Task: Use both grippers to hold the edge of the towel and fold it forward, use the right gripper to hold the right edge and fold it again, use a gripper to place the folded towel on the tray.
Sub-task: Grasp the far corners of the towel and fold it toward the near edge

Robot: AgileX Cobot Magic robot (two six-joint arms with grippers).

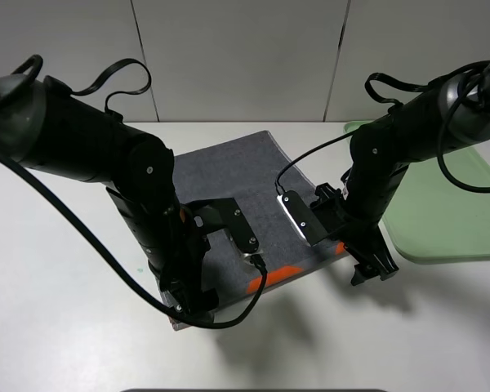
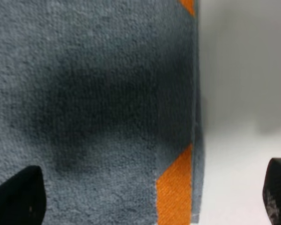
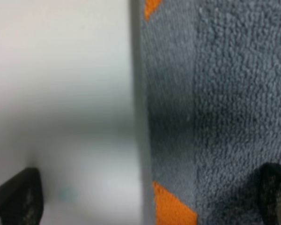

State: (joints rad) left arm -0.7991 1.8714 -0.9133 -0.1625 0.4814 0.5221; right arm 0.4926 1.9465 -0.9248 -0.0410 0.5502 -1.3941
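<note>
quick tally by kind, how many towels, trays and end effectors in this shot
towel, grey with orange marks: 1
tray, green: 1
end effectors: 2, the left end effector and the right end effector, both open at the towel's edge
total: 4

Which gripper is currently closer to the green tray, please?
Right. The right gripper is at the near right corner of the towel, just beside the tray. The left gripper is at the towel's near left corner, farther away.
</note>
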